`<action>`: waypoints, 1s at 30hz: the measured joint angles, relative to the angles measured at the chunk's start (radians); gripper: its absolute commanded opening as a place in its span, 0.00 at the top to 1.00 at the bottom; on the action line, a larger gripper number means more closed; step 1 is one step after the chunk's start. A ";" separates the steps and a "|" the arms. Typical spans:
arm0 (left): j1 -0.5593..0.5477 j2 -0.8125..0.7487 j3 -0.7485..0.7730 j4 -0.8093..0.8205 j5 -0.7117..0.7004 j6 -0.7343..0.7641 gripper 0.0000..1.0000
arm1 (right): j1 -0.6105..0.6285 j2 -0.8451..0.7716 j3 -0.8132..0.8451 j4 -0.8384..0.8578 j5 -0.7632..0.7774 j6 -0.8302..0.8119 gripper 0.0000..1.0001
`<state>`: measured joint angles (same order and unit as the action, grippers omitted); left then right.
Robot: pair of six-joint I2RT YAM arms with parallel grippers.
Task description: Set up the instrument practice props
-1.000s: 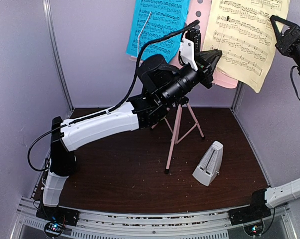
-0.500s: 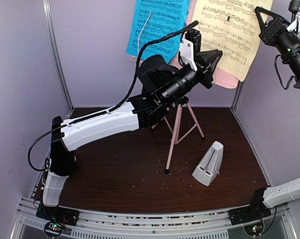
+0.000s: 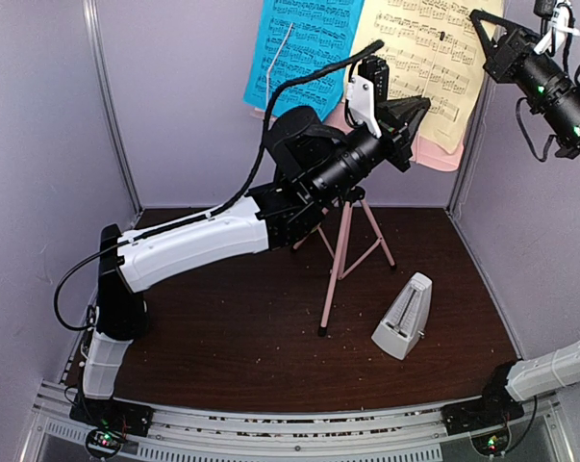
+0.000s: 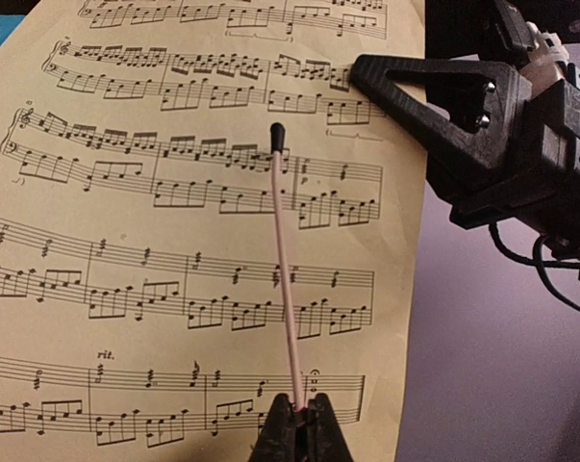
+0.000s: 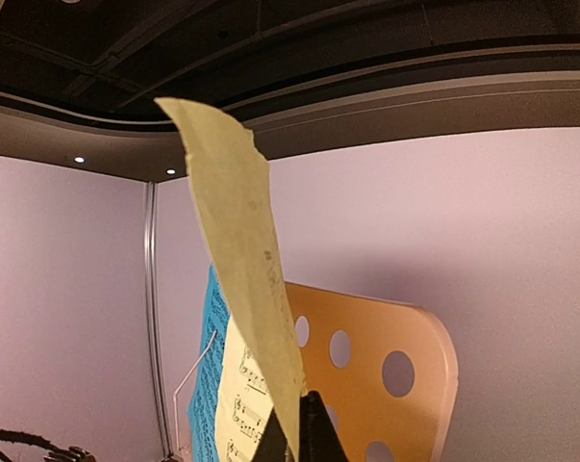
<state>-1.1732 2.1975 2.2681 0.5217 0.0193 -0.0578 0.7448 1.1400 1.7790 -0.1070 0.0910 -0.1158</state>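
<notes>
Paper page (image 5: 251,269) curled in right gripper (image 5: 297,433).

Left fingers (image 4: 278,438) are up high with the retaining wire (image 4: 285,269) pinched between them. It runs up across the front of the right page (image 4: 174,241). Right fingers (image 4: 443,96) sit above and to the right of the left pair, nipping that page's right edge. The left page (image 3: 304,48) hangs to the left of the left fingers. The music stand (image 3: 338,269) backs both pages, its tripod on the worktop (image 3: 222,327) well below the fingers. The metronome (image 3: 403,318) stands near the tripod, to its right.
</notes>
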 measured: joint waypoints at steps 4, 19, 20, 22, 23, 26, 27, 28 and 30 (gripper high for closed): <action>0.000 0.000 0.000 0.000 0.000 0.000 1.00 | -0.040 0.005 0.027 -0.043 -0.067 0.003 1.00; 0.000 0.000 0.000 0.000 0.000 0.000 1.00 | -0.148 -0.002 0.114 -0.197 -0.198 -0.008 1.00; 0.000 0.000 0.000 0.000 0.000 0.000 1.00 | -0.151 -0.002 0.113 -0.197 -0.207 -0.007 1.00; 0.000 0.000 0.000 0.000 0.000 0.000 1.00 | -0.152 0.000 0.112 -0.197 -0.226 -0.003 1.00; 0.000 0.000 0.000 0.000 0.000 0.000 1.00 | -0.153 0.003 0.112 -0.197 -0.233 -0.002 1.00; 0.000 0.000 0.000 0.000 0.000 0.000 1.00 | -0.156 0.016 0.112 -0.197 -0.260 0.006 1.00; 0.000 0.000 0.000 0.000 0.000 0.000 1.00 | -0.157 0.022 0.112 -0.198 -0.270 0.009 1.00; 0.000 0.000 0.000 0.000 0.000 0.000 1.00 | -0.157 0.027 0.112 -0.198 -0.276 0.011 1.00; 0.000 0.000 0.000 0.000 0.000 0.000 1.00 | -0.157 0.034 0.112 -0.204 -0.286 0.011 0.97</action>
<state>-1.1732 2.1975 2.2681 0.5217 0.0189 -0.0574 0.5880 1.1744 1.8912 -0.3107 -0.1951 -0.1047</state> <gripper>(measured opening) 0.033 0.009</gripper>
